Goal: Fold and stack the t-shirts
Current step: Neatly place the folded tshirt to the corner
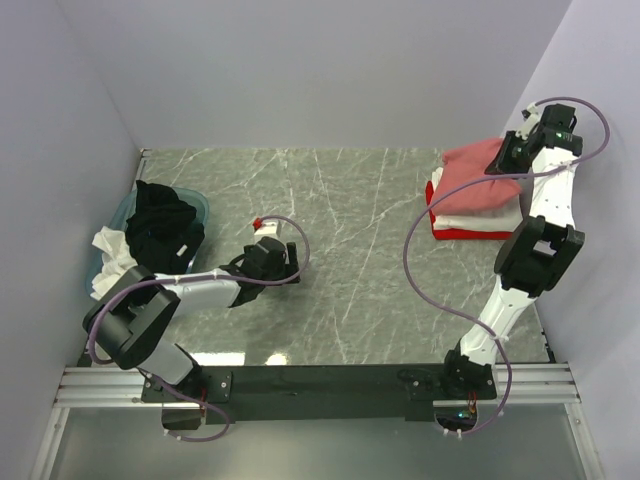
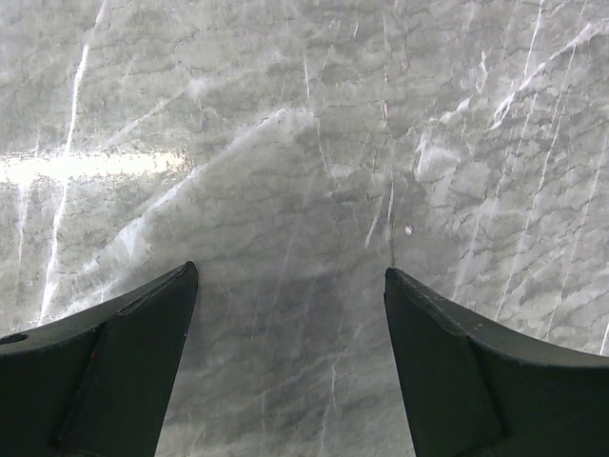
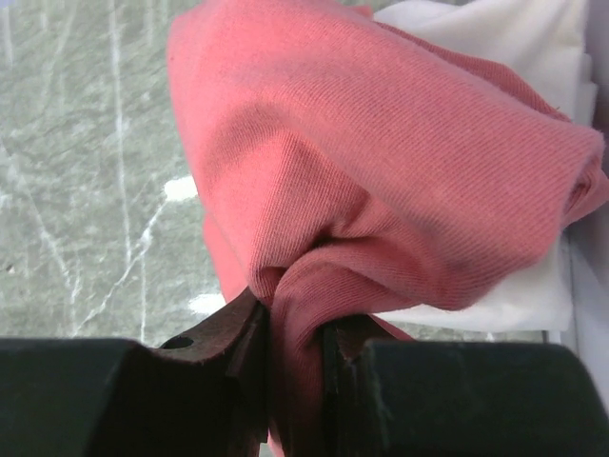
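Note:
A folded salmon-pink t-shirt (image 1: 482,180) lies on top of a cream-white shirt (image 1: 442,200) and a red shirt (image 1: 470,232) in a stack at the back right. My right gripper (image 1: 503,160) is shut on a pinch of the pink shirt (image 3: 381,162) at its far right edge; the white shirt (image 3: 495,48) shows beneath. A black shirt (image 1: 162,225) and a white one (image 1: 112,262) sit in the teal basin (image 1: 198,207) at the left. My left gripper (image 1: 268,232) is open and empty, low over bare table (image 2: 304,143).
The marble table (image 1: 340,280) runs between the basin and the stack. Grey walls close in the left, back and right sides. The black mounting rail (image 1: 320,385) lies along the near edge. Purple cables loop from both arms.

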Controlling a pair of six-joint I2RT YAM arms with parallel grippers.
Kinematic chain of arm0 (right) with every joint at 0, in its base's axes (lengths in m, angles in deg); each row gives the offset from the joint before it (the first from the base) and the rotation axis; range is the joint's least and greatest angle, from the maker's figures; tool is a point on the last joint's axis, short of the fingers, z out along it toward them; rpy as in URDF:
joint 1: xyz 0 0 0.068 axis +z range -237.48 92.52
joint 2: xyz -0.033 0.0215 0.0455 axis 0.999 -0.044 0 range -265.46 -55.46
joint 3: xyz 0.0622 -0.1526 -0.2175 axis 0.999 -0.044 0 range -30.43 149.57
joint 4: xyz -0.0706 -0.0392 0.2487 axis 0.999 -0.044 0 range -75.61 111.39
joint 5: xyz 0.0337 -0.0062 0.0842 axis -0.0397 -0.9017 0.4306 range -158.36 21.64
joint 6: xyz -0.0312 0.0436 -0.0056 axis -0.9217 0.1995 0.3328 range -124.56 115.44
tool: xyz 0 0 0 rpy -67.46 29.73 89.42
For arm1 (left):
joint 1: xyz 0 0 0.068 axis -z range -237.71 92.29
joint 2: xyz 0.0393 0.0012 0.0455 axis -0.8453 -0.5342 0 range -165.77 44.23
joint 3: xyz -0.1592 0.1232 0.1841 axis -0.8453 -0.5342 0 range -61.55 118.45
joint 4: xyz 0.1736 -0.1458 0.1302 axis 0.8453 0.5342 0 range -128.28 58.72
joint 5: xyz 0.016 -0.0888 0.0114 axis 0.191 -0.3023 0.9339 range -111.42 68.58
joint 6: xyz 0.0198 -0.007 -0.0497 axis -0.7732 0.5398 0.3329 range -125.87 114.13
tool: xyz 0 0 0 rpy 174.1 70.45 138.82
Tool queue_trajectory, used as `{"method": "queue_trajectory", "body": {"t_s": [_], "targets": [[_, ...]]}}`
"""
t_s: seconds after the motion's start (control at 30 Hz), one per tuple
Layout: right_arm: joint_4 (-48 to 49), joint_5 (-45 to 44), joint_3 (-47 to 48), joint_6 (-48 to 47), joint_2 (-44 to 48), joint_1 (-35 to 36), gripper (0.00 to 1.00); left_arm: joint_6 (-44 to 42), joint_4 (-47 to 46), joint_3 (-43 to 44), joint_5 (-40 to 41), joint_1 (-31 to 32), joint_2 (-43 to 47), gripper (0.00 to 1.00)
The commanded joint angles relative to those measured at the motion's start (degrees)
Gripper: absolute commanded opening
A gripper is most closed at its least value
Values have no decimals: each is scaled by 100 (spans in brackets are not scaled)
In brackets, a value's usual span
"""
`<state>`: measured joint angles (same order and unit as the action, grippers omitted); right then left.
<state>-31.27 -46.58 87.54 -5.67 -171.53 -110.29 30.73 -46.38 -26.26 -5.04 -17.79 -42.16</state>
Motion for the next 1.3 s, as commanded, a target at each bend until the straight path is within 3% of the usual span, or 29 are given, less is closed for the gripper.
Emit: {"method": "queue_trajectory", "body": {"t_s": [0.0,0.03,0.17,0.33,0.47,0.57,0.83,1.0,1.27], "targets": [[467,-401,24,66,199,-4,0,14,441,-75,-276,-20,-238,86],[494,-533,-28,75,182,13,0,14,441,-75,-267,-20,-238,86],[809,-1017,-195,102,260,39,23,14,458,-83,-223,-20,-203,86],[1082,-1360,-476,102,488,127,41,-4,476,-101,-223,-20,-98,86],[1240,-1607,-635,40,620,268,71,-4,493,-110,-197,-20,-54,86],[1425,-1694,-837,40,761,329,88,-4,493,-136,-179,-19,8,86],[1987,-2160,-1652,84,1577,601,91,-48,458,-180,-232,-19,306,86],[2489,-3126,-2357,101,2342,979,92,-83,633,-136,-276,-20,544,86],[2270,-3796,-3174,593,3529,1893,92,66,1117,-31,-285,-11,1360,86]]}}
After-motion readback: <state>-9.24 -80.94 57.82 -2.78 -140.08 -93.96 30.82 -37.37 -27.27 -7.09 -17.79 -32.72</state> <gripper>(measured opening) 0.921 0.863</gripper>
